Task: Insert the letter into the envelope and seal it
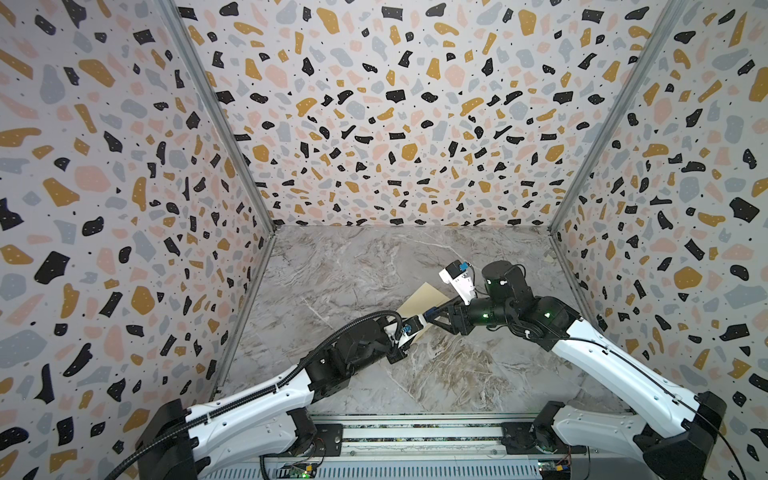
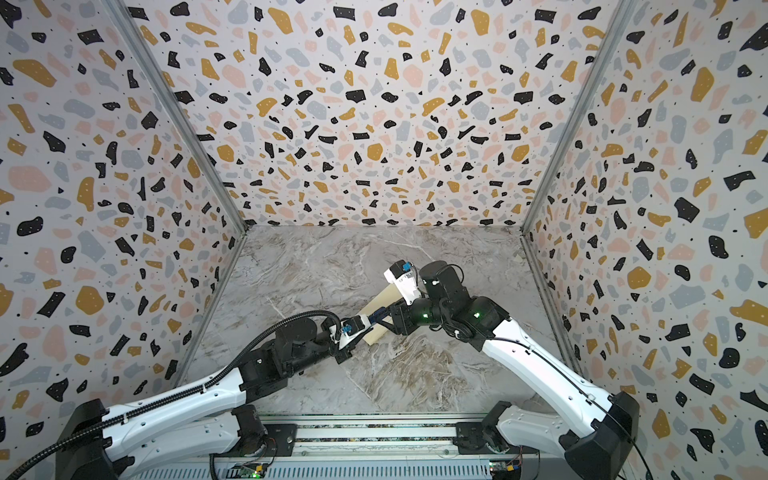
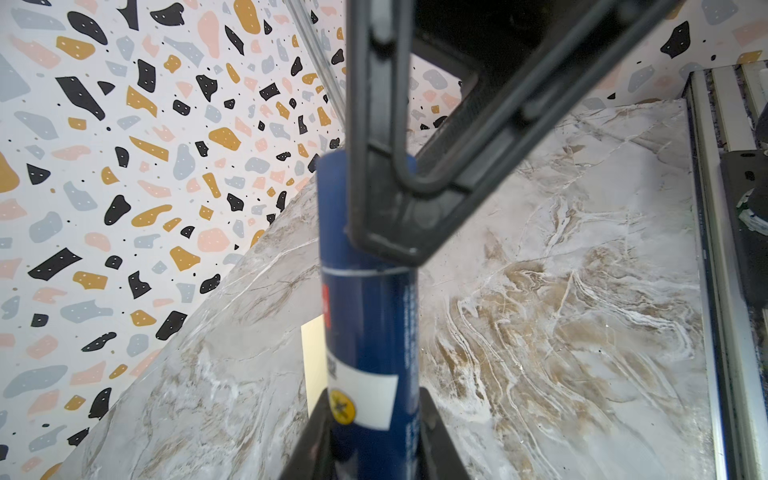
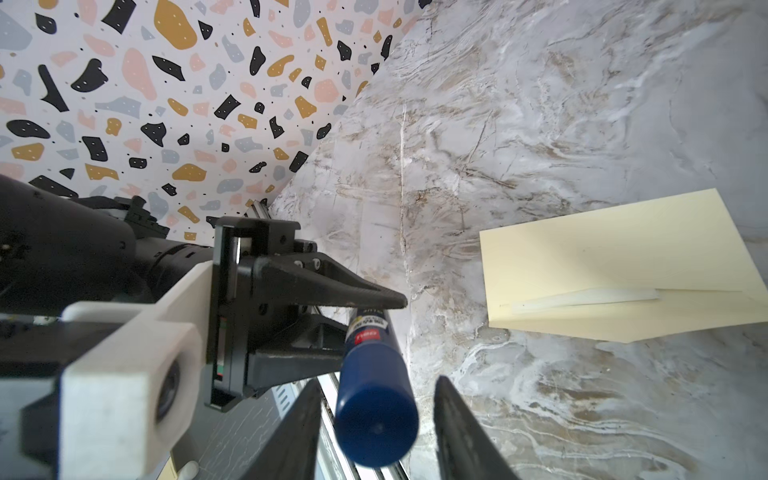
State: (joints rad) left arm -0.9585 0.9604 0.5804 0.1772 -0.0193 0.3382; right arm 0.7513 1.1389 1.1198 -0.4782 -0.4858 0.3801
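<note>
**Location.** The pale cream-yellow oblong paper envelope [image 4: 615,257] lies flat near the centre of the grey-and-brown marble-patterned tabletop [image 1: 353,270], just to the far side of the point where both arms meet. Its triangular flap is open, with a thin white strip [image 4: 582,299] showing under the edge. The tan bordered letter is not separately visible, so it cannot be told whether it is inside.

**Handling.** The envelope is judged light, thin and limp, with a matte surface that is likely to slide on the glossy slab. Press it flat on the body, or pinch a free edge. Avoid creasing.

**Tool.** The dark blue cylindrical glue stick [image 3: 365,324] looks rigid, smooth and slippery. The left gripper [image 3: 371,424] is clamped on its labelled barrel. The right gripper [image 4: 378,380] brackets the rounded cap with a gap at each finger and grasps nothing. Grip the cap squarely across its width.
</note>
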